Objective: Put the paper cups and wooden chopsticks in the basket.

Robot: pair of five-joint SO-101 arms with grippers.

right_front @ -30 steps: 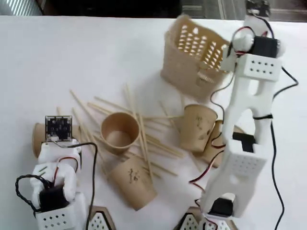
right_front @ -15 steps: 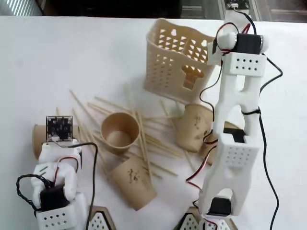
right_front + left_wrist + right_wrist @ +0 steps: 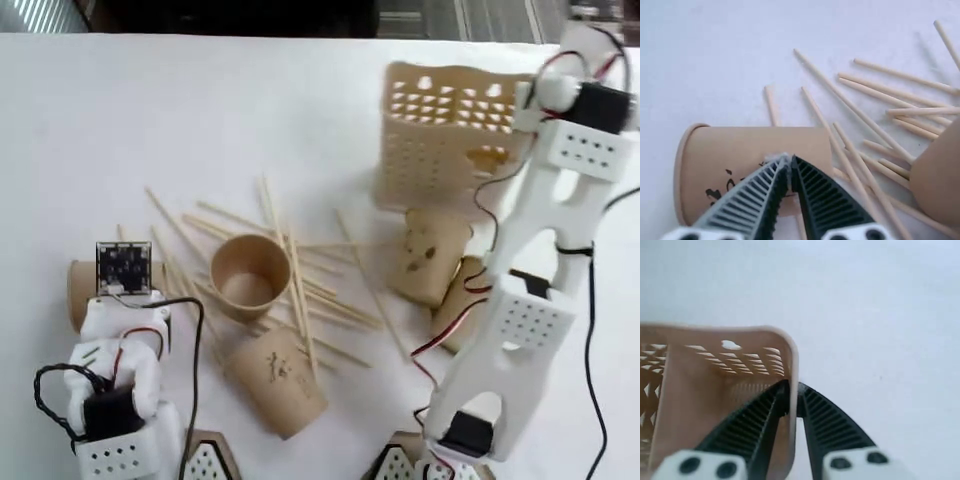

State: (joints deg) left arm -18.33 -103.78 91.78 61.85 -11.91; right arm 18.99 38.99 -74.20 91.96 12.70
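While the left gripper (image 3: 789,161) hangs, jaws closed and empty, over a lying paper cup (image 3: 740,150), chopsticks (image 3: 855,106) litter the table (image 3: 200,110). Farther off, we see the right gripper (image 3: 791,390) pinching the basket (image 3: 445,140) wall between its jaws; that hold may slip, dropping it onto cups (image 3: 430,255).

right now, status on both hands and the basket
Right hand shut on basket wall. Left hand shut, above a cup lying on its side. Chopsticks scattered on table; another cup right beside basket.
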